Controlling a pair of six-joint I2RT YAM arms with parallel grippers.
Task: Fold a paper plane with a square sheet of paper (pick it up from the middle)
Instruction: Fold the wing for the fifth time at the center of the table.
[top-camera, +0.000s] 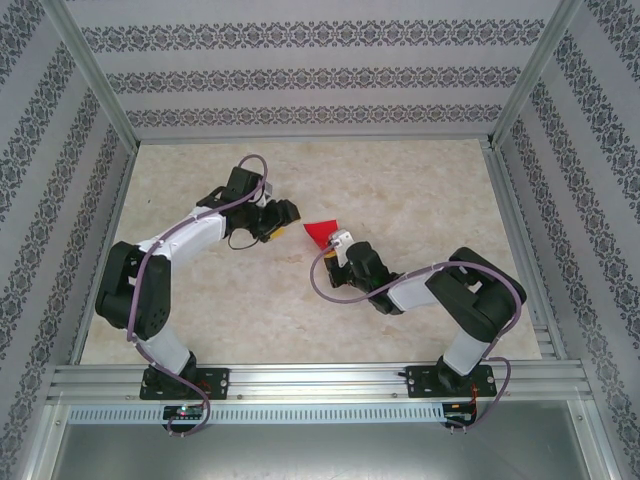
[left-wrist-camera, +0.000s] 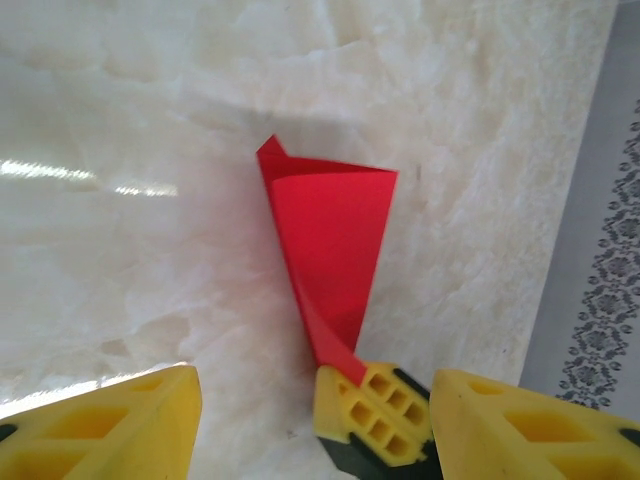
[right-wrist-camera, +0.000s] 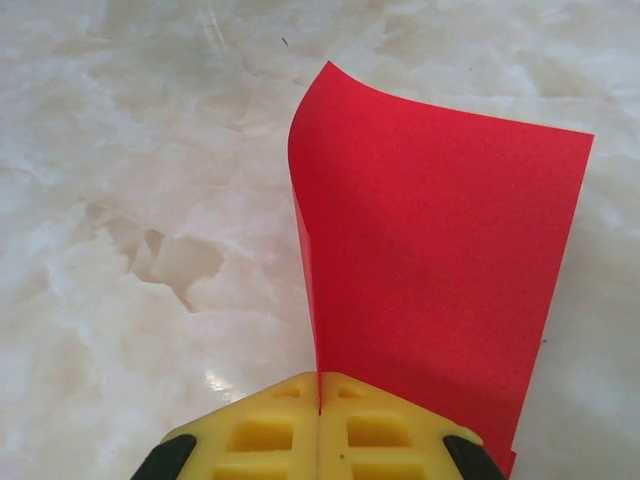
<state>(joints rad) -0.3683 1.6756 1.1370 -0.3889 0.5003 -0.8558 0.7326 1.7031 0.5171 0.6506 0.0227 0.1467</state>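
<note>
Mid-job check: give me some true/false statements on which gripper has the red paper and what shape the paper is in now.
1. The right gripper is shut on the red paper. True.
2. The left gripper is clamped on the paper too. False: its fingers stand apart, and the paper lies ahead of them, not pinched by them.
3. The paper is a flat, unfolded square. False: it is folded, narrows toward the right gripper in the left wrist view, and one corner curls up.
4. The table has a pale, marble-like surface. True.
</note>
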